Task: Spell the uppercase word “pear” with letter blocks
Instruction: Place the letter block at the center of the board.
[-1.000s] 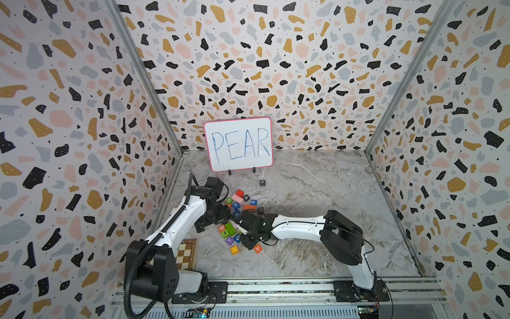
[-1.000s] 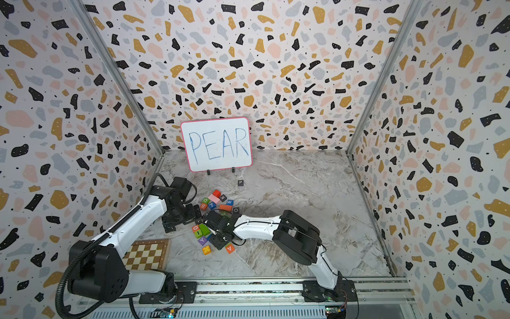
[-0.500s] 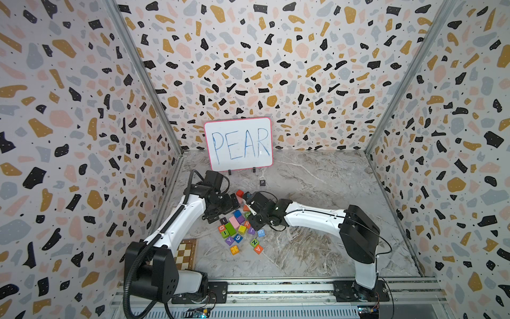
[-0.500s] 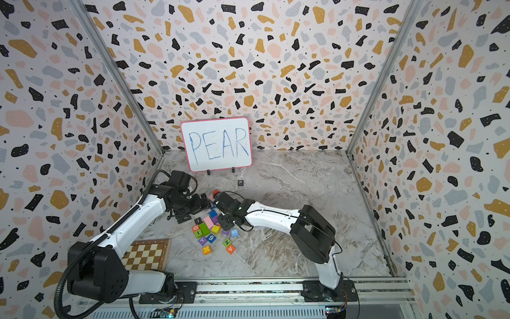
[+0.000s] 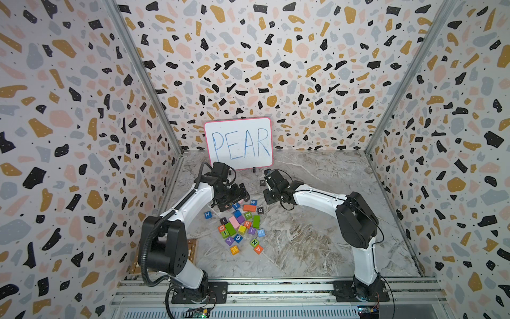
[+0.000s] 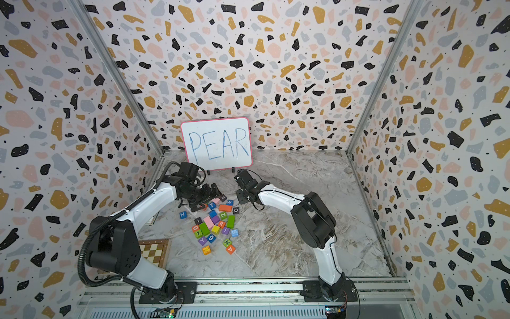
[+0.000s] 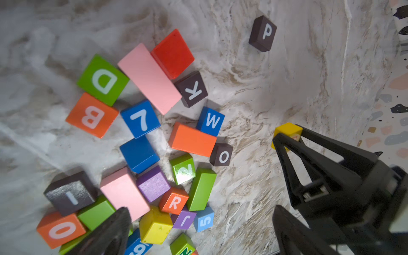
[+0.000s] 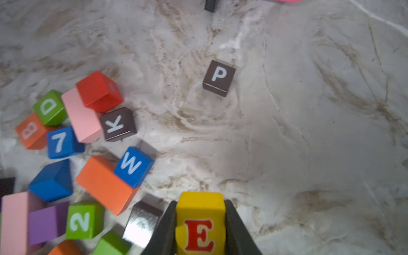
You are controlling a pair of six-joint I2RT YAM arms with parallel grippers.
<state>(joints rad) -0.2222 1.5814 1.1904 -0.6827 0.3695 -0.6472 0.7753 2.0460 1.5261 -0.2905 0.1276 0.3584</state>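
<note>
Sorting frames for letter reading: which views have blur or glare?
Right wrist view: E block sharp, B block smeared, glare whitens a black block. Left wrist view: sheen on the I block, P block crisp. Both top views: sharp and evenly lit, but the letters are small.

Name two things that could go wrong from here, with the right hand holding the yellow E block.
1. The E block, pinched by the right hand, could nudge the P block askew if set down too close.
2. The R block sits wedged between a purple cube and a green bar; the open left hand may scatter neighbours reaching it.
</note>
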